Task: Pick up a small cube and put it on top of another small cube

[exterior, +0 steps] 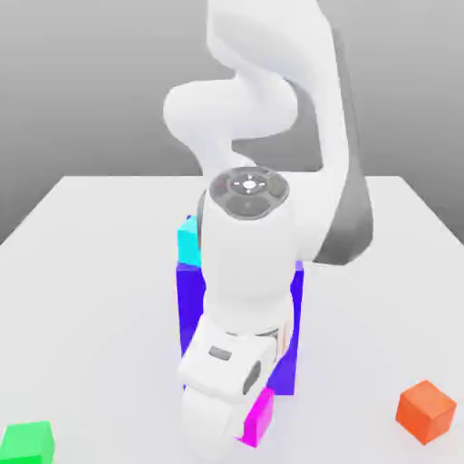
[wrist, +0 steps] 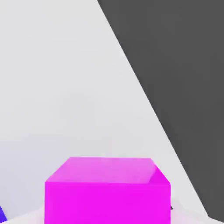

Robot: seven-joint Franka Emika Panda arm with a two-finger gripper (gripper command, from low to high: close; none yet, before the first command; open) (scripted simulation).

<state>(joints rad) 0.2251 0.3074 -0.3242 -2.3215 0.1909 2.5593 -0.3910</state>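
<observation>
**While carrying: magenta cube in hand, stacking target pending**

Item, nearest in the exterior view: gripper [exterior: 237, 426], low at the front of the table, hiding mostly behind the white wrist housing; jaws drawn nearly together, judged to be clamping the small cube [exterior: 260, 415], whose magenta face is peeking out beside the wrist and, in the hand view [wrist: 107, 190], sitting square and close under the camera, as expected of a held piece.

Item, flanking near corners: green cube [exterior: 27, 442] toward the exterior view's left, orange cube [exterior: 426, 410] toward its right, both lying well apart from the hand, likely serving as candidate bases.

Item, just behind the wrist: big blue-violet block [exterior: 190, 304], standing upright, partly masked by the arm.

Item, farther back: cyan cube [exterior: 188, 242], sitting at the block's top front-left edge.

Item, underlying: white table [exterior: 91, 272].
</observation>
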